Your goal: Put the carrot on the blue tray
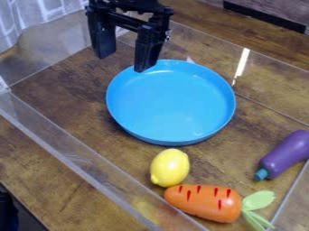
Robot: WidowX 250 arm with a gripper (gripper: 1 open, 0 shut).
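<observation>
One carrot [207,203], one blue tray [172,102]

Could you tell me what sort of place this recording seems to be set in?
Probably a lab tabletop set up for robot practice: a wooden table fenced by clear plastic walls, an open gripper above it, and toy foods, a carrot, lemon and eggplant, around a blue tray.
</observation>
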